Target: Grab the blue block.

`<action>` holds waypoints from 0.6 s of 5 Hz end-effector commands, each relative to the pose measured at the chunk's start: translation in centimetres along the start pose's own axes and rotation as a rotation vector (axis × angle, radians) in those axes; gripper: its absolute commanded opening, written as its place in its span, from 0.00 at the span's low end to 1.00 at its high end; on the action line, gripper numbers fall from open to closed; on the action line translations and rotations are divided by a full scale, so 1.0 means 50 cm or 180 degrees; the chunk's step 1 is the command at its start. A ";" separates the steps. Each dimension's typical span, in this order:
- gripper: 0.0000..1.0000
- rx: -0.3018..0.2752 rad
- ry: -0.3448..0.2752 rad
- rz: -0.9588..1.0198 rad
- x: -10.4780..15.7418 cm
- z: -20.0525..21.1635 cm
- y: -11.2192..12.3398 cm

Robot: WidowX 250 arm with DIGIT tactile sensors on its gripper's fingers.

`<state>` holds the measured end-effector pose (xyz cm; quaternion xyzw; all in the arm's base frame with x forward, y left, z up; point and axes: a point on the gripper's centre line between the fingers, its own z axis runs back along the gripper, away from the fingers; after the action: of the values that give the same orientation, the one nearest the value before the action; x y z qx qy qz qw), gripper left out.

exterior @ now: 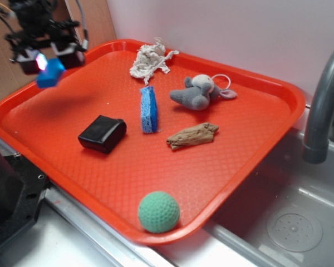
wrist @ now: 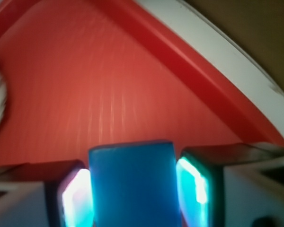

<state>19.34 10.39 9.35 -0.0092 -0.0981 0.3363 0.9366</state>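
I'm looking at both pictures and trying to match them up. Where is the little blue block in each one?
Exterior view: the blue block is at upper left, held off the red tray by the gripper.
Wrist view: the blue block fills the bottom centre, squeezed between two glowing fingers.
Shared landmark: the red tray's raised rim, running near the block in both views.

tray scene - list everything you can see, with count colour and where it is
tray: 1, red, beside the sink
blue block: 1, bright blue, held above the tray's far left corner
sponge: 1, blue, on edge, tray centre
box: 1, black, left of the sponge
rag: 1, whitish, far edge
toy mouse: 1, grey, right of the sponge
wood piece: 1, brown, below the mouse
ball: 1, green, near edge
faucet: 1, grey, right side
gripper: 1, black, clamped on the block
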 end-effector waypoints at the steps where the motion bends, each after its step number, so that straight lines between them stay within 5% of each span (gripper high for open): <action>1: 0.00 -0.0127 0.0068 -0.0794 -0.053 0.120 0.003; 3: 0.00 -0.0006 0.0185 -0.1170 -0.068 0.146 -0.053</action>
<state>17.34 4.45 14.89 -0.0079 -0.0527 0.1574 0.9861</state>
